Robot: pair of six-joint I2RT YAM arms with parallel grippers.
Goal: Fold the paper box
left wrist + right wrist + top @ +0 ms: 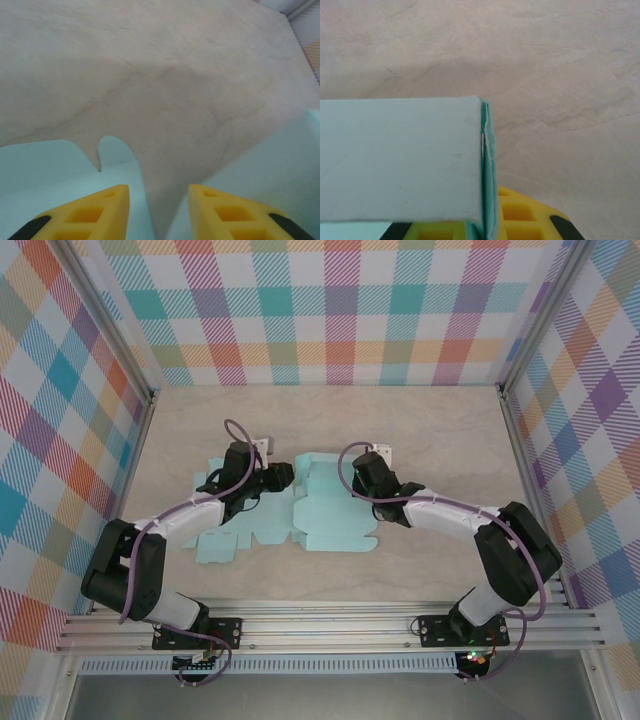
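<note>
Right wrist: pale teal cardboard box (400, 160) was clamped between fingers of right gripper (486, 225); left gripper (156, 192) fingers were parted, empty.

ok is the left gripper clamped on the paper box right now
No, the left gripper has its yellow fingers apart, with bare table showing in the gap.

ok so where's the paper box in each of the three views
Top external: the paper box lies mostly flat near the middle of the table.
Left wrist: its teal panels sit along the bottom left and at the right edge.
Right wrist: one folded panel covers the lower left.
Shared landmark: the pale table surface, behind the box in all three.
</note>
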